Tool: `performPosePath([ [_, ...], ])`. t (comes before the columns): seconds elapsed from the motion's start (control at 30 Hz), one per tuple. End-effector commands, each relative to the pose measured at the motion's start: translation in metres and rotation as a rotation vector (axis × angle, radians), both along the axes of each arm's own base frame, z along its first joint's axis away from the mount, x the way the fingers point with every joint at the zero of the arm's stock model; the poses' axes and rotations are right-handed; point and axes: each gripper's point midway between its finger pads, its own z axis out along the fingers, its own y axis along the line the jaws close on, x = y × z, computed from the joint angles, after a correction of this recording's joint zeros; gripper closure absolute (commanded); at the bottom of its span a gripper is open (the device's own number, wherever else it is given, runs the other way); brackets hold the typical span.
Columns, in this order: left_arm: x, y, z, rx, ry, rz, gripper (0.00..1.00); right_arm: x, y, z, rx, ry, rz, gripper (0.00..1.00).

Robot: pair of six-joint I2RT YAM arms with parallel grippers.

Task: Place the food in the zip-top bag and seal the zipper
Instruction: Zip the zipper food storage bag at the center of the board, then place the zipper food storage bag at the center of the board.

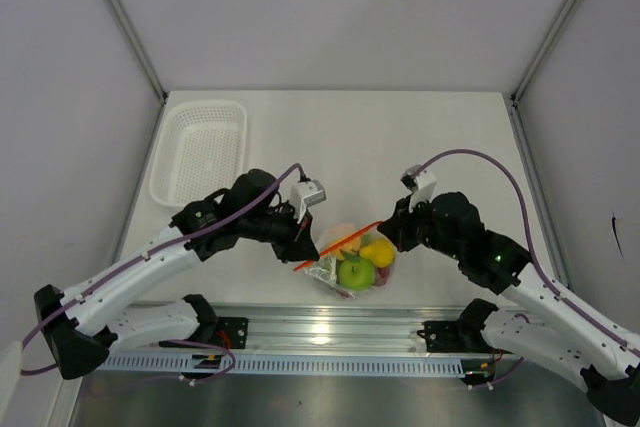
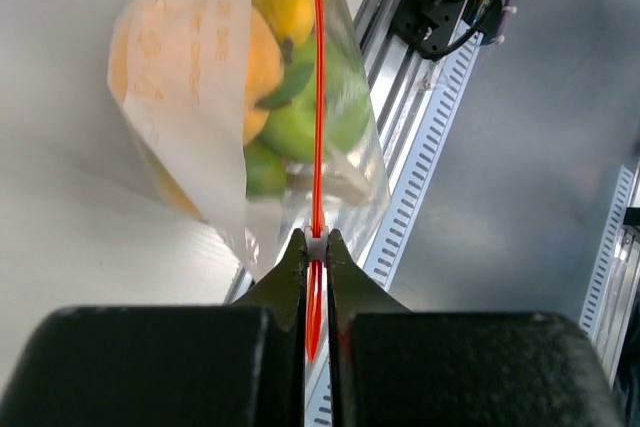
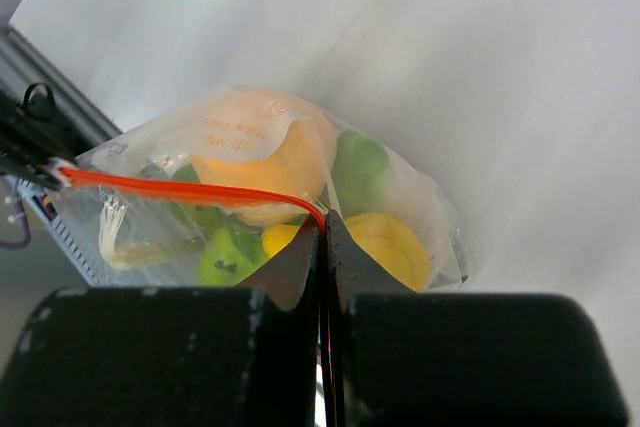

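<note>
Crinkly clear plastic zip-top bag (image 1: 352, 267) looks limp and slippery. Your left gripper (image 2: 315, 240) clamps its thin orange-red zipper strip (image 1: 335, 247) at eight o'clock, and your right gripper (image 3: 322, 229) clamps it at two.

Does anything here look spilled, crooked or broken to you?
Nothing stands out. The small toy produce sits inside the crinkly clear plastic bag, with none spilled outside it. The thin orange-red zipper strip runs straight between the left end effector and the right end effector, each pinching one end.
</note>
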Motion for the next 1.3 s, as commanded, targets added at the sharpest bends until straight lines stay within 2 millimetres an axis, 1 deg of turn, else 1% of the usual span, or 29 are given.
performPosePath([
  [0.0,-0.009,0.020,0.002,0.050,0.024,0.042,0.99,0.024,-0.021,0.013,0.012,-0.037,-0.179,1.00],
  [0.17,-0.018,0.032,0.002,0.061,0.057,0.091,0.99,0.025,-0.024,0.012,0.004,-0.031,-0.197,1.00],
  [0.27,-0.018,0.041,0.001,0.077,0.045,0.124,0.99,0.025,-0.023,0.012,0.003,-0.030,-0.197,1.00],
  [0.47,-0.015,0.048,0.004,0.086,0.021,0.165,0.99,0.025,-0.023,0.013,0.002,-0.027,-0.201,1.00],
  [0.57,-0.007,0.047,0.007,0.078,-0.007,0.193,0.99,0.025,-0.020,0.013,0.011,-0.020,-0.198,1.00],
  [0.63,-0.002,0.046,0.010,0.073,-0.019,0.213,0.87,0.025,-0.016,0.014,0.024,-0.013,-0.186,1.00],
  [0.67,0.001,0.043,0.012,0.056,-0.034,0.220,0.83,0.026,-0.013,0.013,0.025,-0.007,-0.182,1.00],
  [0.7,0.005,0.042,0.016,0.046,-0.048,0.229,0.73,0.027,-0.010,0.014,0.033,-0.005,-0.175,1.00],
  [0.77,0.015,0.041,0.019,0.039,-0.091,0.259,0.58,0.030,-0.007,0.011,0.031,0.011,-0.183,1.00],
  [0.8,0.021,0.039,0.024,0.032,-0.122,0.269,0.40,0.035,-0.004,0.007,0.011,0.028,-0.192,1.00],
  [0.83,0.028,0.041,0.024,0.048,-0.156,0.283,0.33,0.039,-0.005,0.005,-0.003,0.035,-0.210,1.00],
  [0.87,0.042,0.046,0.020,0.094,-0.190,0.336,0.29,0.043,-0.004,0.004,-0.016,0.037,-0.219,1.00],
  [0.9,0.050,0.047,0.032,0.089,-0.223,0.360,0.01,0.049,-0.001,0.004,-0.028,0.041,-0.228,1.00],
  [0.93,0.060,0.052,0.034,0.113,-0.260,0.406,0.01,0.055,-0.001,0.004,-0.034,0.038,-0.245,1.00],
  [0.97,0.064,0.054,0.044,0.099,-0.284,0.430,0.01,0.060,-0.001,0.005,-0.040,0.040,-0.251,1.00],
  [1.0,0.071,0.058,0.055,0.078,-0.320,0.477,0.01,0.072,-0.004,0.005,-0.050,0.053,-0.279,1.00],
  [1.03,0.074,0.062,0.064,0.052,-0.339,0.514,0.01,0.079,-0.006,0.005,-0.058,0.059,-0.293,1.00],
  [1.07,0.075,0.072,0.080,0.008,-0.379,0.567,0.00,0.085,-0.008,0.007,-0.058,0.062,-0.307,1.00],
  [1.1,0.075,0.076,0.089,-0.024,-0.396,0.591,0.00,0.098,-0.015,0.002,-0.077,0.077,-0.339,1.00],
  [1.13,0.074,0.078,0.095,-0.063,-0.406,0.611,0.00,0.107,-0.018,0.010,-0.066,0.067,-0.356,1.00],
  [1.17,0.071,0.081,0.101,-0.095,-0.418,0.618,0.00,0.114,-0.021,0.011,-0.062,0.074,-0.364,1.00],
  [1.2,0.063,0.086,0.113,-0.153,-0.436,0.611,0.01,0.123,-0.024,0.013,-0.055,0.072,-0.374,1.00],
  [1.23,0.058,0.086,0.109,-0.165,-0.435,0.590,0.00,0.142,-0.036,0.011,-0.065,0.077,-0.409,1.00],
  [1.27,0.053,0.085,0.113,-0.196,-0.440,0.567,0.01,0.151,-0.040,0.009,-0.069,0.078,-0.417,1.00],
])
